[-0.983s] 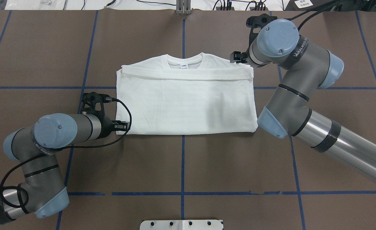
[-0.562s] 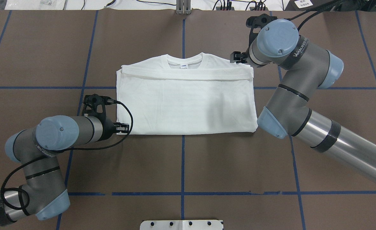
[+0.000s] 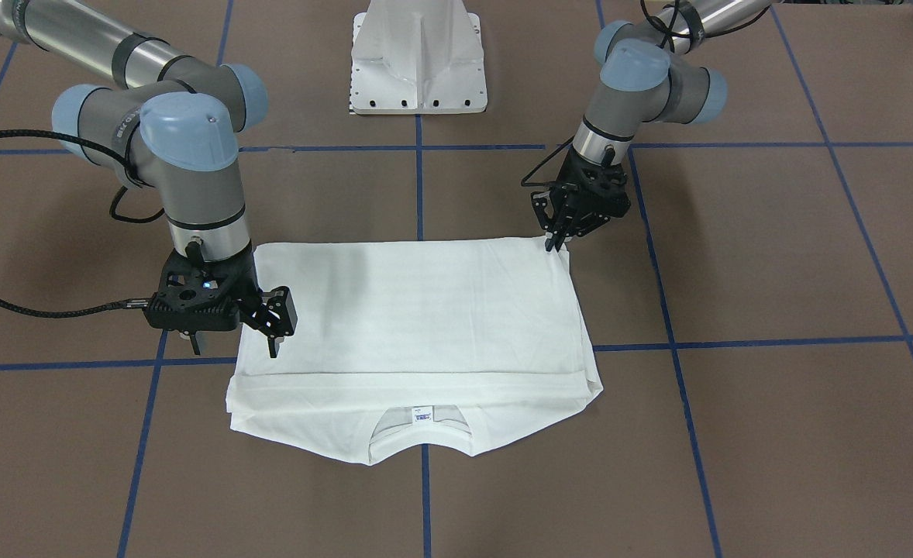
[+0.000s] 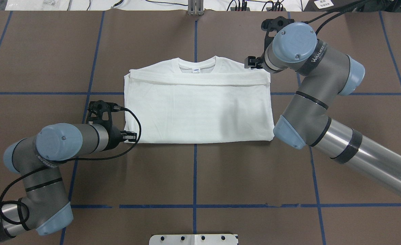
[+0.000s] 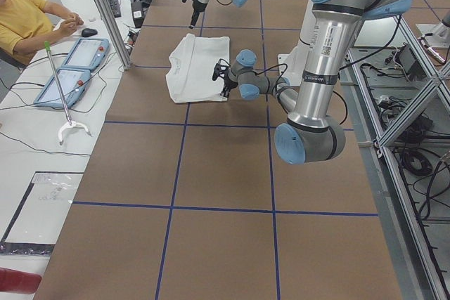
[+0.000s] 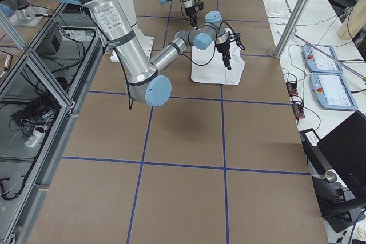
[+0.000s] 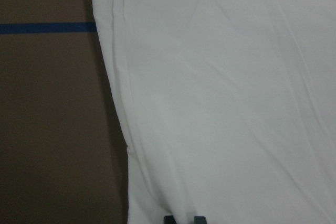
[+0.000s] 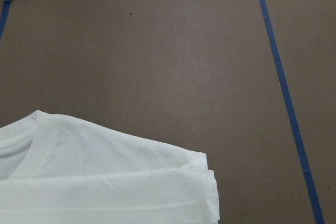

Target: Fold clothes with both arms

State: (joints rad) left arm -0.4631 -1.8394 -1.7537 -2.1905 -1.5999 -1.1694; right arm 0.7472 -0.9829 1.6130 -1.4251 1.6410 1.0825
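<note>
The white T-shirt [image 4: 197,109] lies folded in a flat rectangle on the brown table, its collar and label at the far edge [image 3: 418,418]; the printed text is hidden. My left gripper [image 4: 132,136] is low at the shirt's near-left corner [image 3: 556,242]. In the left wrist view its fingertips [image 7: 169,219] stand close together on the cloth [image 7: 220,103], shut on the shirt's edge. My right gripper [image 4: 253,62] hovers at the shirt's far-right corner [image 3: 274,333], and it looks open and empty. The right wrist view shows that corner [image 8: 199,182] and no fingers.
The white metal pedestal [image 3: 418,54] stands at the table's near edge, between the arm bases. Blue tape lines [image 4: 195,170] cross the brown table. A seated operator [image 5: 21,19] and two tablets [image 5: 77,54] are beyond the far side.
My left gripper barely moved at the shirt's near-left corner. My right gripper shifted slightly away from the shirt's far-right corner. The shirt has not moved.
</note>
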